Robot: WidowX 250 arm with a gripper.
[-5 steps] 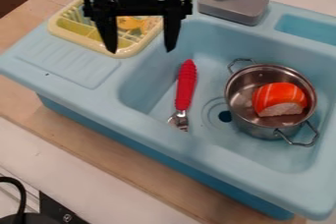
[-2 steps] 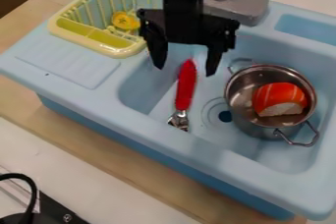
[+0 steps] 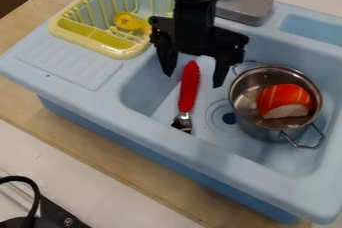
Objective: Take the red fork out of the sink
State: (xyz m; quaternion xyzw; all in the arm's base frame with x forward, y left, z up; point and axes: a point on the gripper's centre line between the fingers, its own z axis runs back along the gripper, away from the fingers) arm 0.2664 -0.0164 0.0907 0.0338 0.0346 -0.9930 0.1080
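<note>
The gripper (image 3: 193, 81) hangs over the upper left part of the sink basin, its two fingers spread wide apart. Between and below the fingers lies the fork's red handle (image 3: 189, 88), not held. The fork's metal head (image 3: 182, 122) points toward the near edge of the light blue sink (image 3: 150, 127). The handle's top end sits just under the gripper, between its fingertips.
A metal pot (image 3: 263, 130) with an orange and white sushi toy (image 3: 284, 101) stands in the basin right of the fork. A yellow dish rack (image 3: 115, 51) is at the upper left, and a grey faucet base (image 3: 246, 6) behind the basin.
The gripper has moved right and down in the view, from above the dish rack's edge to over the fork's handle. The fork and pot have stayed put.
</note>
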